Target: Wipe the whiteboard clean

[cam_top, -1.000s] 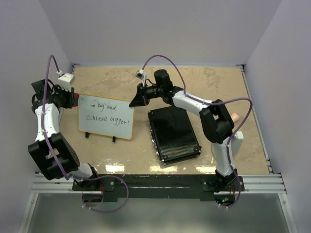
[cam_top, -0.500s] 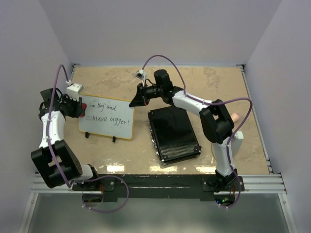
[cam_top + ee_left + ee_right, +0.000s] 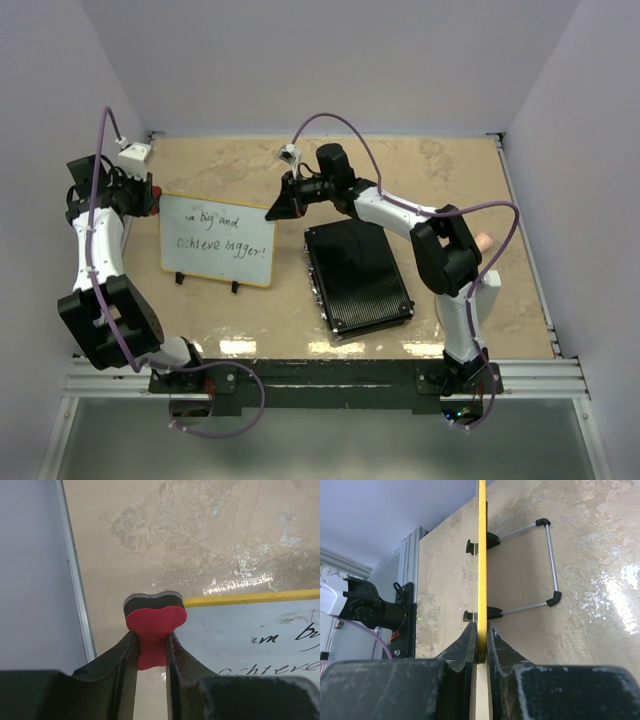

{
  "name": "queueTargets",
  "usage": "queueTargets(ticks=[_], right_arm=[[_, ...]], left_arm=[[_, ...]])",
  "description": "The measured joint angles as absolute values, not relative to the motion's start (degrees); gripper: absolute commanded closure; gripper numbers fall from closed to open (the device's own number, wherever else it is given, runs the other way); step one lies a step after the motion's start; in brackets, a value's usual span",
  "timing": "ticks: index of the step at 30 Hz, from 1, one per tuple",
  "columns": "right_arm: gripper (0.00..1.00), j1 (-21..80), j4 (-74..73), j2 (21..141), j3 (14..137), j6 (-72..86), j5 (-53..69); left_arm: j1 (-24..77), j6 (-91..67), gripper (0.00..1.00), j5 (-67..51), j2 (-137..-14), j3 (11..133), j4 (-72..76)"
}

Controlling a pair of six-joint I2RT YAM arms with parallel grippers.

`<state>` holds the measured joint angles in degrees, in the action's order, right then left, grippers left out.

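We see the whiteboard point(image 3: 218, 240) standing on the bench point(image 3: 450, 180), left of centre. It is propped on its little black feet with a wire stand point(image 3: 551, 560) behind it, and black handwritten words run across its white face. Our right end effector point(image 3: 480, 632) is closed on the board's upper right corner, its two fingers pinching the thin yellowish frame edge-on. Our left end effector point(image 3: 151, 642) grips a red eraser point(image 3: 154, 622) with a dark felt layer, the fingers clamped on its narrow stem. The eraser sits at the board's upper left corner, just beside the end of the frame; we cannot tell whether it touches the board. A black ribbed case point(image 3: 358, 275) lies flat on the bench just right of the whiteboard
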<state>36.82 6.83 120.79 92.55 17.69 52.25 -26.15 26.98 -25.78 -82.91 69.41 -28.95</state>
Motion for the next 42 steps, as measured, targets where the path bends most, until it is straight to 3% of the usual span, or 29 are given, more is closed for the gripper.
queueTargets(ticks=[13,23,36,42], right_arm=[[1.0,36.8,6.7,120.8,92.6,17.8,52.1],[1.0,36.9,6.8,120.8,92.6,17.8,52.1],[1.0,36.9,6.3,120.8,92.6,18.1,52.0],[1.0,37.0,6.4,120.8,92.6,18.1,51.9]], left_arm=[[-19.8,26.5,1.0,-23.6,-75.8,56.3,-27.1],[-23.3,24.7,1.0,-25.5,-76.2,57.8,-25.5],[-12.4,22.0,1.0,-24.6,-73.0,54.3,-22.0],[-15.9,21.4,1.0,-26.6,-73.3,54.2,-21.6]])
